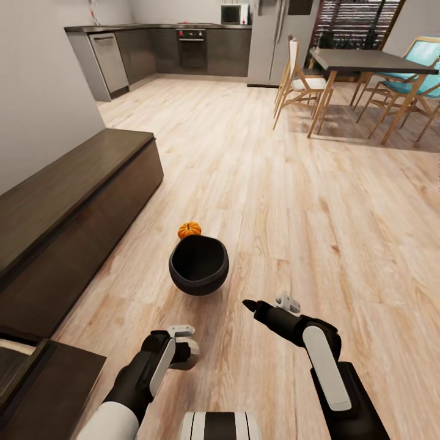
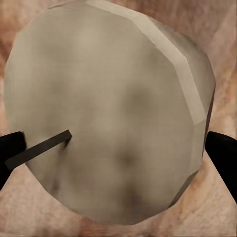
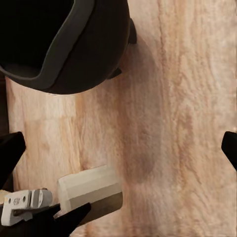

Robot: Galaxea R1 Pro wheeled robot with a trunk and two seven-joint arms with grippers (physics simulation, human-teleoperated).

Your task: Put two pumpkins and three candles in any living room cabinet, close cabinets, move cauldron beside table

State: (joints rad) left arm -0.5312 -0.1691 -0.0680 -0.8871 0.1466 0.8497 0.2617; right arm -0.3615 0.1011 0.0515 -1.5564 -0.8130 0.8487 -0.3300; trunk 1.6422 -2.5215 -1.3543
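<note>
The black cauldron (image 1: 198, 264) stands on the wood floor just ahead of me, and it also shows in the right wrist view (image 3: 64, 44). One orange pumpkin (image 1: 189, 230) sits right behind it. My left gripper (image 1: 185, 349) (image 2: 116, 148) is shut on a pale beige candle (image 2: 108, 108) (image 1: 194, 355) (image 3: 91, 190), low and near my body. My right gripper (image 1: 255, 307) (image 3: 118, 148) hangs open and empty, just to the near right of the cauldron. The long dark-brown cabinet (image 1: 73, 201) runs along the left wall. The second pumpkin and the other candles are out of view.
At the near left, a cabinet part (image 1: 18, 360) looks pulled open, with a pale inside. A dining table (image 1: 366, 61) with chairs stands at the back right. Grey kitchen cupboards (image 1: 153, 49) and a fridge (image 1: 275, 36) line the far wall.
</note>
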